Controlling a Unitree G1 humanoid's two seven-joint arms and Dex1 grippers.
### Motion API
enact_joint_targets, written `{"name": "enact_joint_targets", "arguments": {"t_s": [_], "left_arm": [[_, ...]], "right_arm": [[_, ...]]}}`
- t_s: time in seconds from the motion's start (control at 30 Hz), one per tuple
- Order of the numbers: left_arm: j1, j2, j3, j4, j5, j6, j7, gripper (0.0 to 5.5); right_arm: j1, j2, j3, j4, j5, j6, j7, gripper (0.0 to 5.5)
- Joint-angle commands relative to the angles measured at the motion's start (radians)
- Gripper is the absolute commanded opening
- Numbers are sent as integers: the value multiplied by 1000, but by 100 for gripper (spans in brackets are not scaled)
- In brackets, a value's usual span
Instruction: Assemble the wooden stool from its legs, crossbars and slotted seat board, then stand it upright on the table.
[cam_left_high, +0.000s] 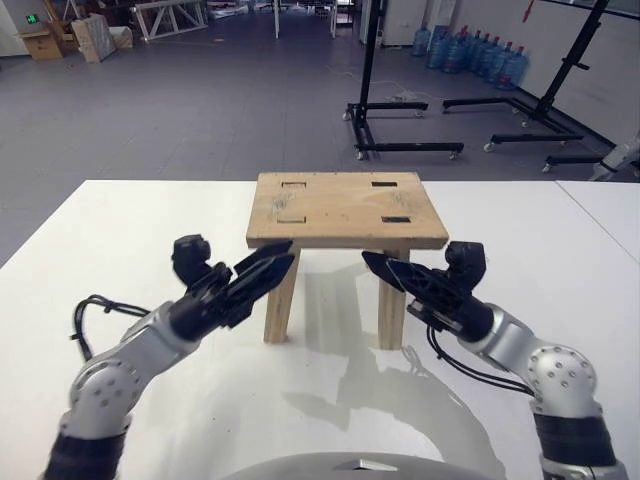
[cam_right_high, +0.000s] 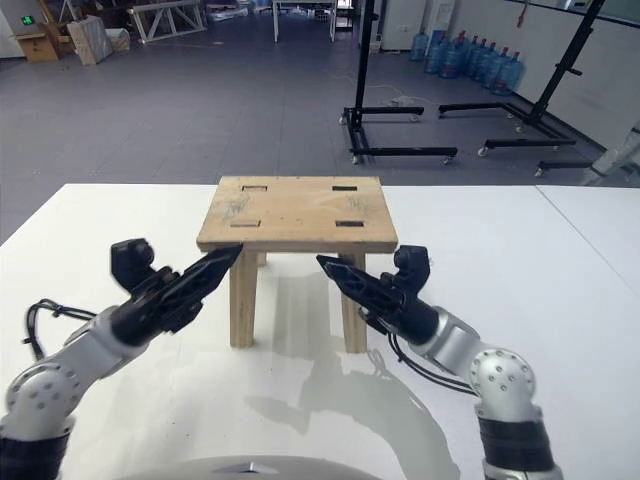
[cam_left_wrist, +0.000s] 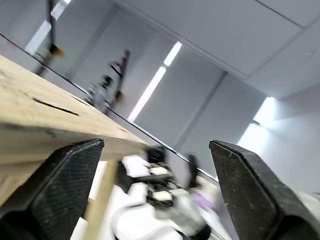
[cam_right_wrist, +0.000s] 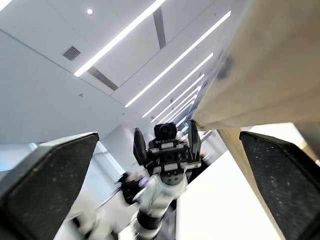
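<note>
Stool (cam_left_high: 346, 210) stands upright between left hand (cam_left_high: 285, 253) and right hand (cam_left_high: 374, 262).

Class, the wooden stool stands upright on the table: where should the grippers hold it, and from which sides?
Grip the seat board by its overhanging side edges, left gripper from its left, right gripper from its right. The flat board juts past the legs, so jaws likely fit above and below.

1 stool (cam_left_high: 345, 208), 2 claws (cam_left_high: 289, 252) (cam_left_high: 368, 258), 1 table (cam_left_high: 110, 235).
</note>
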Motion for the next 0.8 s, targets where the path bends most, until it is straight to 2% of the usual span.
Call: {"name": "enact_joint_targets", "arguments": {"t_s": [0.03, 0.13, 0.23, 0.33, 0.4, 0.5, 0.63, 0.8], "left_arm": [[-101, -106, -48, 152, 255, -130, 31, 388], [-131, -162, -58, 224, 341, -169, 17, 388], [-137, -206, -71, 206, 401, -197, 15, 388], [-145, -227, -142, 147, 678, -322, 126, 388], [-148, -241, -173, 116, 924, -443, 252, 388], [-210, -267, -195, 142, 1328, -581, 533, 388], [-236, -312, -184, 184, 1489, -643, 690, 388], [-271, -345, -144, 262, 1520, -685, 755, 388]], "right_arm": [[-125, 114, 13, 127, -177, -159, 28, 519], [-192, 188, 30, 214, -348, -316, 65, 519], [-219, 200, 69, 248, -520, -451, 120, 519], [-188, 205, 102, 129, -647, -563, 130, 519], [-184, 276, 99, 84, -835, -788, 30, 519], [-233, 371, 26, 188, -1254, -1208, -291, 519], [-249, 428, 6, 257, -1483, -1298, -562, 519], [-279, 427, 15, 348, -1590, -1366, -707, 519]]}}
